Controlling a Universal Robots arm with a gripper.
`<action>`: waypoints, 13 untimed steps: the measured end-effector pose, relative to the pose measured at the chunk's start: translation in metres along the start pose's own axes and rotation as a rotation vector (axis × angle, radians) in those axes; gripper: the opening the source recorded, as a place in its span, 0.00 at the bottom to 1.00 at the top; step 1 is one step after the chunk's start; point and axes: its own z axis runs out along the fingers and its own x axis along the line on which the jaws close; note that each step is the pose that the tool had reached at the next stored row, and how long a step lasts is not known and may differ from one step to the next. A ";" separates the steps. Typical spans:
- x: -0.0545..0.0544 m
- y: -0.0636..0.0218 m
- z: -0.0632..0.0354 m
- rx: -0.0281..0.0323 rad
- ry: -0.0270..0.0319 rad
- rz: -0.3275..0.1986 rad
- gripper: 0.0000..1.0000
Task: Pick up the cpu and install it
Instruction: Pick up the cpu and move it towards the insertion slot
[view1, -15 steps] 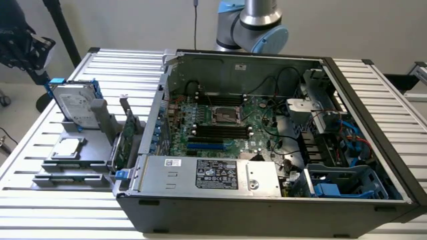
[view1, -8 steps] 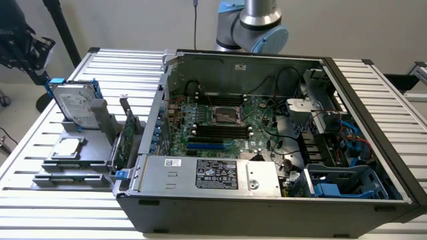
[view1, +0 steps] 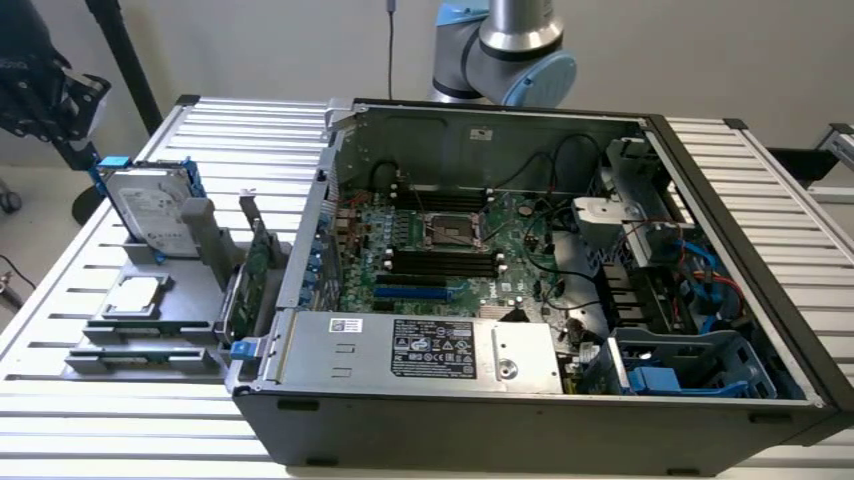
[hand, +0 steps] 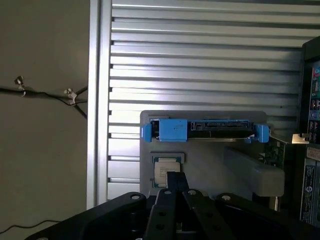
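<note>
One cpu (hand: 161, 170) flat in recess of grey holder (hand: 220, 160), metal top up, so reachable from above | pincer (hand: 174, 176) together, clamped on nothing, poised over cpu | hard drive (hand: 202, 129) upright, slotted on same holder | holder on bench (hand: 200, 60) beside open case (view1: 534, 430) | socket (view1: 450, 232) looks unfilled, cpu not yet picked

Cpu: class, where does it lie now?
The cpu lies flat on the grey rack at the exterior view's left, near the hard drive, outside the case.
</note>
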 end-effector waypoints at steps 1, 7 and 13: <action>0.000 0.0000 0.0000 0.0000 0.0000 0.000 0.11; 0.000 0.0000 0.0000 0.0000 0.0000 0.000 0.24; 0.000 -0.0002 0.0050 0.0025 0.0001 0.000 0.47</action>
